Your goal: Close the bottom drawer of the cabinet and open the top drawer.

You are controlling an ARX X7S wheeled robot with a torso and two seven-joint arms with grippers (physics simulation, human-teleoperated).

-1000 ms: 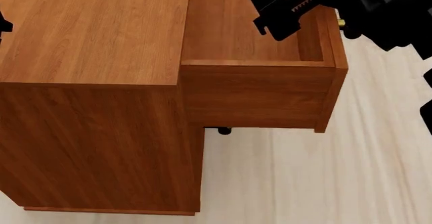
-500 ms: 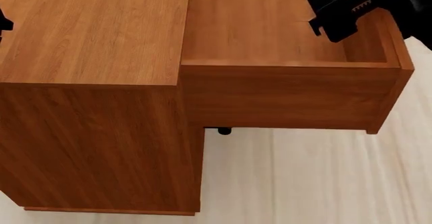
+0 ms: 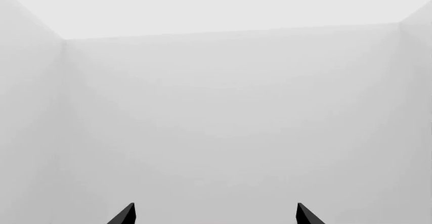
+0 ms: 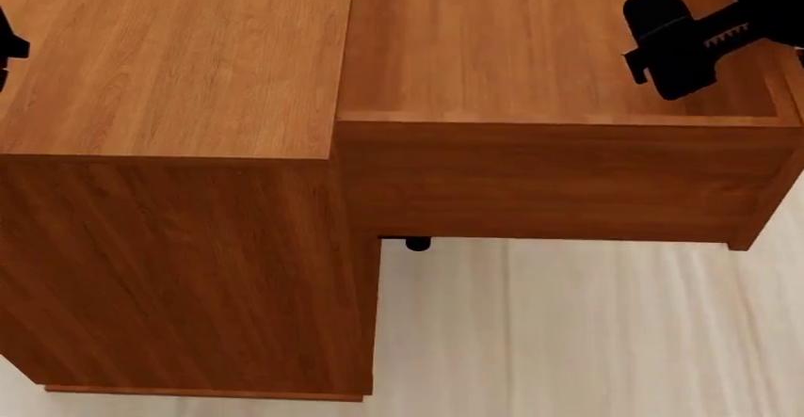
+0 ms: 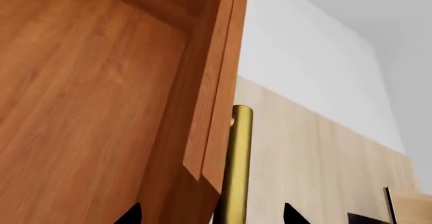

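The reddish-brown cabinet (image 4: 176,69) fills the left of the head view. Its top drawer (image 4: 540,182) stands pulled far out to the right, an empty wooden tray. My right gripper (image 5: 212,216) is open and straddles the drawer's front panel (image 5: 212,107) and its brass bar handle (image 5: 238,168); the head view shows it black at the drawer's far end (image 4: 684,45). In the left wrist view, my left gripper (image 3: 214,216) is open, with nothing between its fingers, facing a plain grey wall. The bottom drawer is hidden from view.
Pale wood floor (image 4: 566,342) lies below the pulled-out drawer. A small black object (image 4: 409,244) sits under the drawer by the cabinet's front. A white wall (image 5: 310,57) stands behind. A pale wooden corner (image 5: 413,209) shows beyond the handle.
The top drawer has slid farther out to the right, and my right gripper has travelled right with its front. The cabinet body and the left arm have stayed put.
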